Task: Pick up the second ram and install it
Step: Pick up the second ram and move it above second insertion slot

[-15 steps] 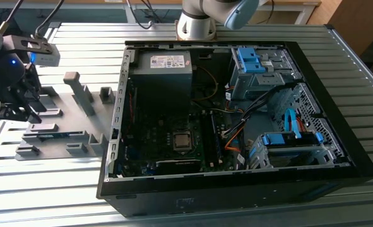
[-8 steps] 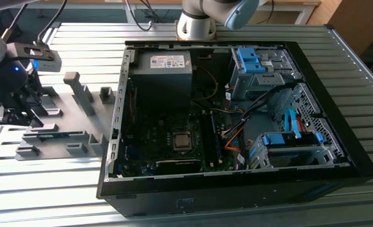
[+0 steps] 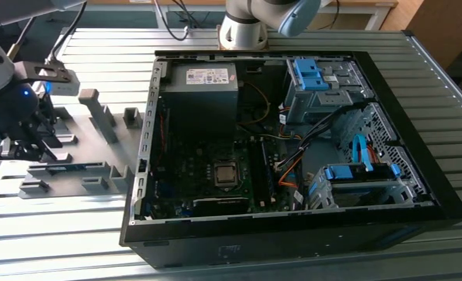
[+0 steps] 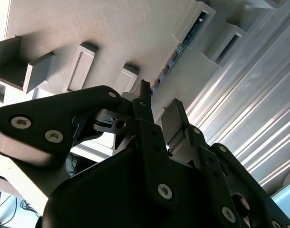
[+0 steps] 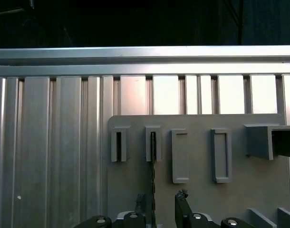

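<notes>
Downward, fingers [image 5: 182,205] apart, astride the second ram [image 5: 153,166]

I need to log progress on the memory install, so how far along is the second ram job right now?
Done: the claw is lined up at the grey holder plate, fingers straddling the second ram. In hand: nothing yet; the claw looks open and the stick stands in its holder slots. Left: the grip, lift and seating in the open computer case.

Glare streaks the ribbed table [image 4: 252,135], and the case [image 3: 293,243] is dim inside.
</notes>
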Controlling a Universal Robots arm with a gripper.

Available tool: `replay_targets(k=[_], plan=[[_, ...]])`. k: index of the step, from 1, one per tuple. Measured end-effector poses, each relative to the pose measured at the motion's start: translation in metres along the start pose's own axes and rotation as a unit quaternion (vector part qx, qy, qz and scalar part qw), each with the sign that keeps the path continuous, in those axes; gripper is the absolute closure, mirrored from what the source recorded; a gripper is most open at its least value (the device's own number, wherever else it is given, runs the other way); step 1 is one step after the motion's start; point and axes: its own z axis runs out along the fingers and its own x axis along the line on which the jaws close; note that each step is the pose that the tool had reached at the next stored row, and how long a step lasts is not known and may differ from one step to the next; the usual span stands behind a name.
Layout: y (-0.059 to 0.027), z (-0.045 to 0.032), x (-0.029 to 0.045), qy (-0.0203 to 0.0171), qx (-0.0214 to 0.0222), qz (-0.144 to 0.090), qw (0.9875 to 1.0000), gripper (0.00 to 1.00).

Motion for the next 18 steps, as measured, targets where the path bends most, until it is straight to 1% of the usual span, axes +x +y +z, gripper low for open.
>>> replay_targets(k=[7,11,18], plan=[[-0.0002,0.0083,0.0011,0.0,0.0,0.0,1.0,0.63],[-0.0003,0.0117,0.0014,0.0,0.0,0.0,1.0,0.63],[-0.0004,0.0135,0.0014,0.0,0.0,0.0,1.0,0.63]])
